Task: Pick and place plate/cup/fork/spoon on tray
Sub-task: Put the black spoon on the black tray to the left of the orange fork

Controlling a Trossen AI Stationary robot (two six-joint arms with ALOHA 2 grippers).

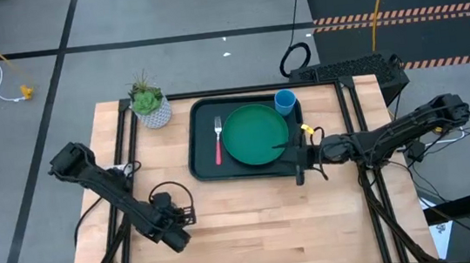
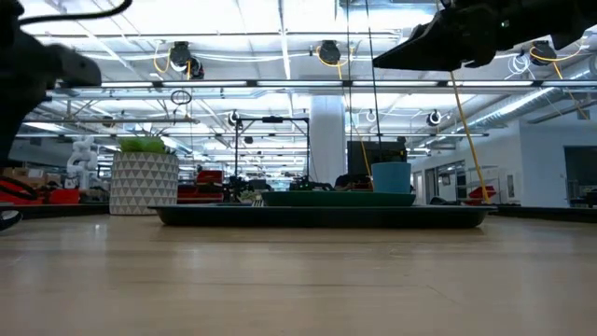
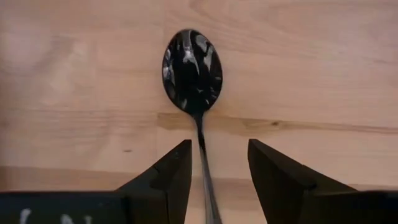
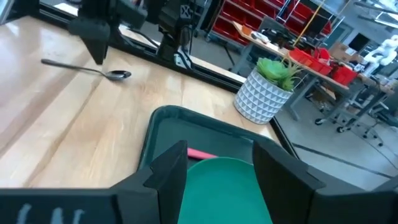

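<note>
- Jaws of the left gripper (image 3: 217, 180) stand apart over the worktop (image 1: 253, 217), one finger on each side of the spoon's handle, not closed on it.
- Jaws of the right gripper (image 4: 217, 168) stand part open with nothing between them, raised above the tray's right part near the plate's rim.
- Worktop: a light wooden surface that carries all the items.
- Left arm: reaches in from the left edge, with its gripper (image 1: 182, 214) down at the front left of the worktop, well apart from the tray.
- Right arm: reaches in from the right edge, with its gripper (image 1: 294, 153) over the right end of the tray.
- Tray (image 1: 205, 165): dark, rectangular, with a raised rim, at the rear centre of the worktop.
- Plate (image 1: 253, 134): green and round, flat in the middle of the tray.
- Plant pot (image 1: 154, 112): white, patterned, with a green plant, on the worktop just beside the tray's rear left corner.
- Cup (image 1: 285, 102): light blue, upright in the tray's rear right corner, just beside the plate.
- Fork (image 1: 217, 140): red handle, metal tines, flat in the tray left of the plate.
- Spoon (image 3: 193, 68): all metal, flat on the bare worktop outside the tray, bowl pointing away from the left gripper.
</note>
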